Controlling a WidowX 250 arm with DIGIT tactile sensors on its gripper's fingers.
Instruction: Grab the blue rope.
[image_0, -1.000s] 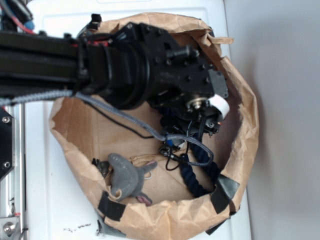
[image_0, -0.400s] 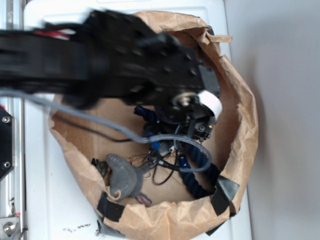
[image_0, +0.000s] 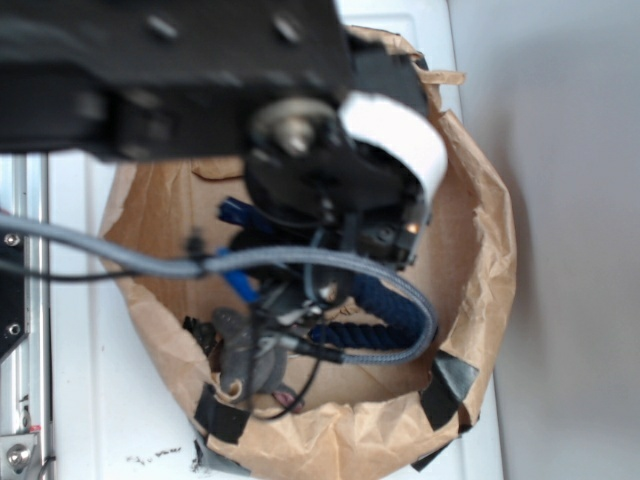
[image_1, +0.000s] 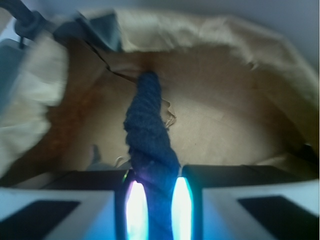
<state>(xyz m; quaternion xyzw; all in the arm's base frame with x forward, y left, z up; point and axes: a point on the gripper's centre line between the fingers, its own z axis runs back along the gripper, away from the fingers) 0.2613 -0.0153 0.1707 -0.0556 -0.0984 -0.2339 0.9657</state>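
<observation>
Blue rope (image_1: 150, 135): centre frame, wrist view, rising from gripper (image_1: 155, 200). Jaws closed narrow on rope. Inside brown paper bag (image_0: 480, 300).

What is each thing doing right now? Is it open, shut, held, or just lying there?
gripper: shut on the blue rope, one of the fingers on each side of it.
blue rope: held at one end, the rest stretching away over the bag floor.
paper bag: open at the top, rim rolled down and patched with black tape.
grey toy: lying on the bag floor, not held.
grey cable: hanging loose across the bag.
</observation>
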